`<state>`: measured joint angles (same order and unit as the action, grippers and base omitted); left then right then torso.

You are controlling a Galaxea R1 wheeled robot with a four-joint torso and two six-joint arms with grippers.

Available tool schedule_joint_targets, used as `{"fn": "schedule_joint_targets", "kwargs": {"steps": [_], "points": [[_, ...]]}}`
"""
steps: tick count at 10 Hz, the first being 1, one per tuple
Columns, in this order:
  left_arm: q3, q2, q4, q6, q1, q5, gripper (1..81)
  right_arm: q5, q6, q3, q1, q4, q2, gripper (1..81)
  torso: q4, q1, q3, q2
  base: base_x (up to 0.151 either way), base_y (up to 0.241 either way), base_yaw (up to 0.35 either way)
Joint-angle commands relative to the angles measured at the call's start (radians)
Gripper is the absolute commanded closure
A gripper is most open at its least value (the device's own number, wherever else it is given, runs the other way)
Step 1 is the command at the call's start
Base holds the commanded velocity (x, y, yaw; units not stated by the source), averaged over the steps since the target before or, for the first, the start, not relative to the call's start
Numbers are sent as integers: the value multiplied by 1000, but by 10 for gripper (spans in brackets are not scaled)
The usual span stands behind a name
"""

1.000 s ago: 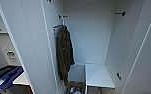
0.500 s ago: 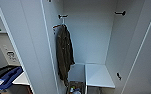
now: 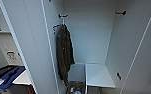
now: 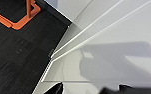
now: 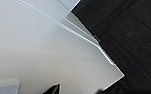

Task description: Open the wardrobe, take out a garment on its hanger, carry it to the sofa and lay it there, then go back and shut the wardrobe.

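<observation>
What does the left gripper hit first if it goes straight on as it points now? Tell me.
Most likely the wardrobe: its white panel lies right ahead of the left gripper in the left wrist view, with the dark floor off to one side. How near it is cannot be told.

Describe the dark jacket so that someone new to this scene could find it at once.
Find the open white wardrobe. Against its left inner wall, the jacket hangs from a black hook and reaches down almost to the low white shelf. It is the only garment and the only dark olive-brown thing among the white panels.
</observation>
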<state>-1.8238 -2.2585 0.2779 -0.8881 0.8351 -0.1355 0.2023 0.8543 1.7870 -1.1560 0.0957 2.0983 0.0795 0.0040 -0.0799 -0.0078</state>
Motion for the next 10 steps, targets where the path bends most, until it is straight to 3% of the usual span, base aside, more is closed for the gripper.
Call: {"fn": "schedule_joint_targets", "kwargs": {"steps": [1, 5, 8, 10], "points": [[41, -99, 73, 8, -110, -94, 10, -17, -6, -29, 60, 53, 14, 10, 0, 0, 0, 0, 0, 0, 0], [35, -218, 130, 8, -100, -157, 10, -27, -7, -77, 92, 149, 149, 10, 0, 1, 0, 0, 0, 0, 0], [22, -222, 238, 11, 64, -141, 10, -89, -7, 57, 54, 251, 293, 10, 0, 1, -1, 1, 0, 0, 0], [-60, -291, 345, 11, 193, -122, 10, -118, -7, 123, 52, 283, 379, 10, 0, 1, -1, 1, 0, 0, 0]]}}
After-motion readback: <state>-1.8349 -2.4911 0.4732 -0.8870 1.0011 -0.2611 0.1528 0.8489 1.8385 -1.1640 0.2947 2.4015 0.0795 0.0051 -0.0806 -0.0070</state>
